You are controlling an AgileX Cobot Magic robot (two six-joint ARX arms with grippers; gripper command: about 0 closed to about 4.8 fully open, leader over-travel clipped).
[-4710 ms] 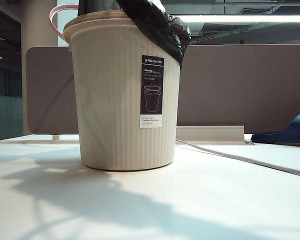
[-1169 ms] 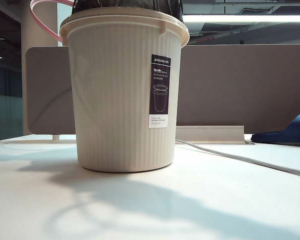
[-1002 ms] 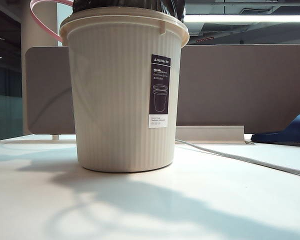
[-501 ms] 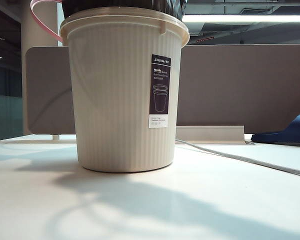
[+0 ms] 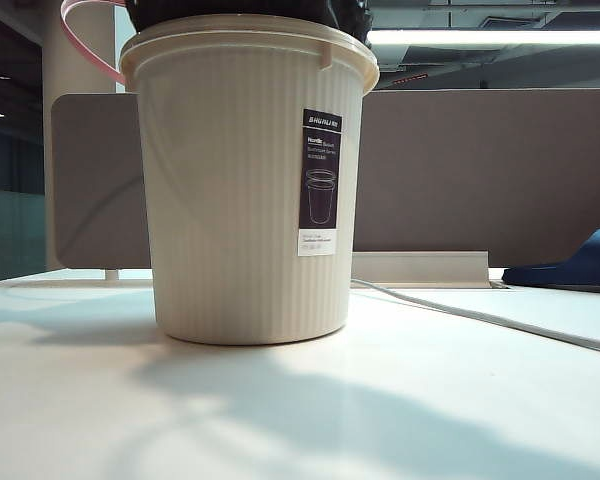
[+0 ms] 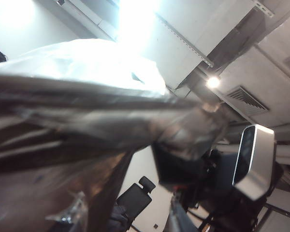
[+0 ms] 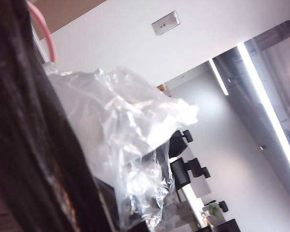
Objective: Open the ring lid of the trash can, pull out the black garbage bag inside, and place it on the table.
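Item: trash can [image 5: 248, 180], cream, ribbed, dark label facing front, upright on the white surface [image 5: 300, 410], in the same spot as a second ago. Contents: black garbage bag [image 5: 240, 10], only its lowest part showing above the rim at the top edge of the exterior view; over the last few seconds the fold that draped down the can's right side has been drawn up and off, so I judge the bag well on its way out, though its base may yet sit within the can. Ring lid [image 5: 80, 40]: salmon-pink hoop, swung open and standing behind the rim's left side, unchanged; the opening step appears done. Left gripper: above the frame in the exterior view; its wrist camera is filled with stretched glossy bag film [image 6: 87, 116], the jaws themselves hidden, so whether they hold the bag cannot be told. Right gripper: likewise out of sight, its wrist view crowded by bunched film [image 7: 121, 125] with the pink hoop [image 7: 43, 34] beside it; jaws fully closed, what they pinch not visible. Also present: dark blue slipper [image 5: 570, 262] at far right, a pale cable [image 5: 480, 318] across the surface, grey partition [image 5: 480, 170] behind. Outstanding: lift clear, set the bag down.
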